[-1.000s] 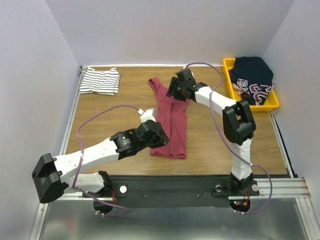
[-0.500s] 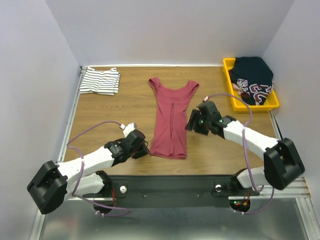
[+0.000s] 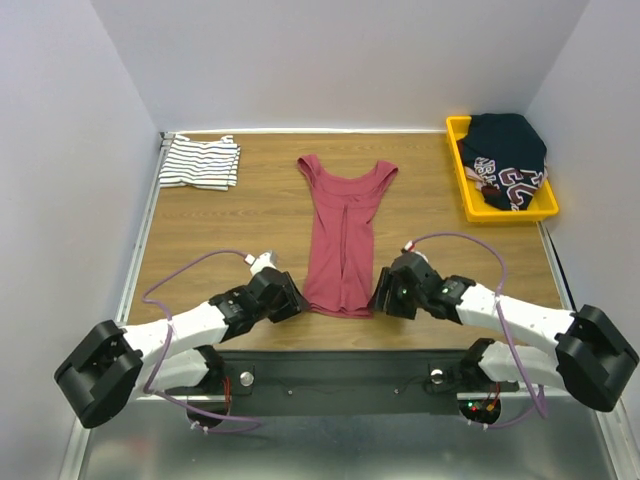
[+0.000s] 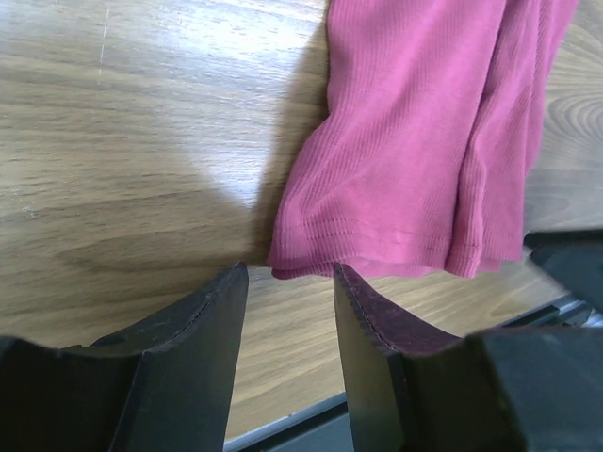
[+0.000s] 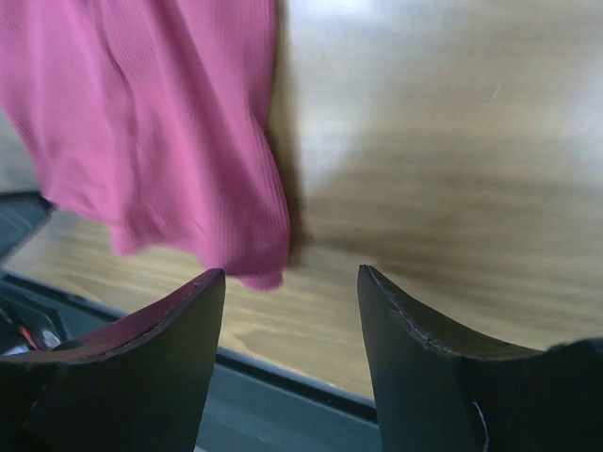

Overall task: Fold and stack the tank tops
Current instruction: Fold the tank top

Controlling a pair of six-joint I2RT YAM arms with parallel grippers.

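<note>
The maroon red tank top lies flat and lengthwise in the middle of the wooden table, straps at the far end, hem at the near end. My left gripper is open and empty just left of the hem's near left corner. My right gripper is open and empty just right of the hem's near right corner. The white striped tank top lies folded at the far left corner.
A yellow tray at the far right holds dark printed clothing. The table's near edge with a black rail runs just below both grippers. Grey walls close in the left, far and right sides.
The right gripper let go of the maroon top's shoulders, and the top now lies spread flat. Both grippers drew back to the near hem corners.
</note>
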